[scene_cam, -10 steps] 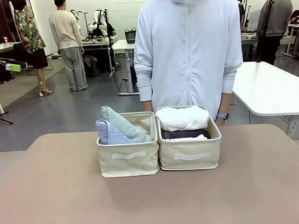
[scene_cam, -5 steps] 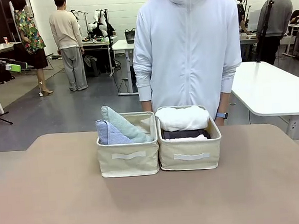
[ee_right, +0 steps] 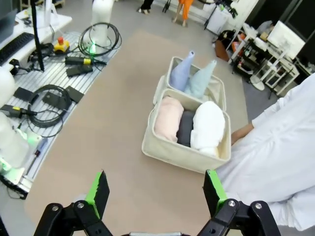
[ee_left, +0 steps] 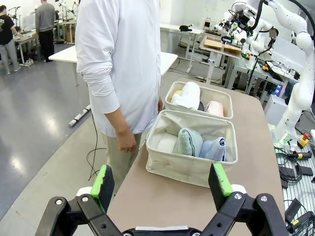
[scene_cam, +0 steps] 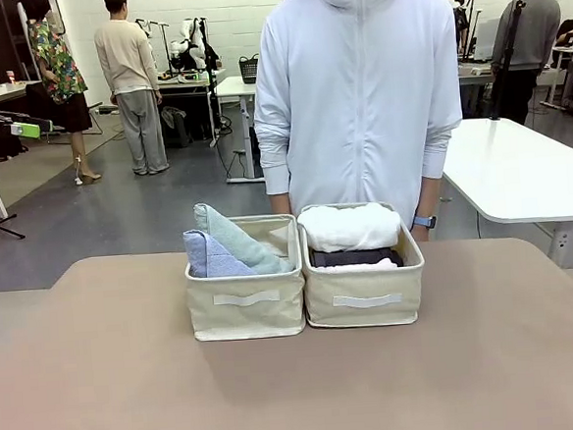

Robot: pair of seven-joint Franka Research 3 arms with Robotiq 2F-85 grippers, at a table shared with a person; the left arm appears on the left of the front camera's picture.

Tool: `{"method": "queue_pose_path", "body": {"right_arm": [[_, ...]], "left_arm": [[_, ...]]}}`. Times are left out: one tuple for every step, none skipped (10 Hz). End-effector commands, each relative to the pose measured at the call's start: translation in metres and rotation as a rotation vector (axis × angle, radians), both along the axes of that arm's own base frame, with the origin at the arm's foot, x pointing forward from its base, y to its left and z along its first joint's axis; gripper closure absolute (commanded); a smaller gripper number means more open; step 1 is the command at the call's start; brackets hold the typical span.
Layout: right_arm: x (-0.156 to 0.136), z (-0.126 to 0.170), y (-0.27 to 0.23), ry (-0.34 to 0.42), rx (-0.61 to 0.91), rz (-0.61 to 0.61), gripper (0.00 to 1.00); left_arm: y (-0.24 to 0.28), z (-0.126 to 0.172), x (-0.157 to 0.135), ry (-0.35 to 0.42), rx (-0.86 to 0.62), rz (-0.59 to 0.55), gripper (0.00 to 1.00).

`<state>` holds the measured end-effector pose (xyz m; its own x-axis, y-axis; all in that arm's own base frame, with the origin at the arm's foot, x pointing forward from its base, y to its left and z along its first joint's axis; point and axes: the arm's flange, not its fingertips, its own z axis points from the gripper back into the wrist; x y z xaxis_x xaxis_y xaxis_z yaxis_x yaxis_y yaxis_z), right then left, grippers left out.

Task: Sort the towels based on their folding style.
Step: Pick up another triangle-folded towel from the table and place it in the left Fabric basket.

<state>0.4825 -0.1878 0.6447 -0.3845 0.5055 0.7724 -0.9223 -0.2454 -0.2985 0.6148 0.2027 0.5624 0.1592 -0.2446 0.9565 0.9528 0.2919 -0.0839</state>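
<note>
Two beige bins stand side by side mid-table. The left bin holds the cone-folded lavender-blue towel and sage green towel. In the right bin lie the rolled white towel and dark grey towel. The right wrist view shows the pink towel, dark grey towel and white towel together. A yellowish towel edge peeks beside the white towel. My left gripper and right gripper hang open and empty, well above and away from the bins.
A person in a pale zip jacket stands at the table's far edge right behind the bins, arms down, one hand by the table edge. Bare tan tabletop spreads in front of the bins. Cables and gear lie beside the table.
</note>
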Motion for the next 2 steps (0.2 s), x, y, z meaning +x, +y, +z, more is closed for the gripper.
{"method": "queue_pose_path", "body": {"right_arm": [[-0.0054,-0.0059,0.0013,0.012,-0.017,-0.018,0.0],[-0.0054,-0.0059,0.0013,0.012,-0.017,-0.018,0.0]], "left_arm": [[-0.0016,0.001,-0.0001,-0.007,-0.015,0.007,0.0],[-0.0016,0.001,-0.0001,-0.007,-0.015,0.007,0.0]]}}
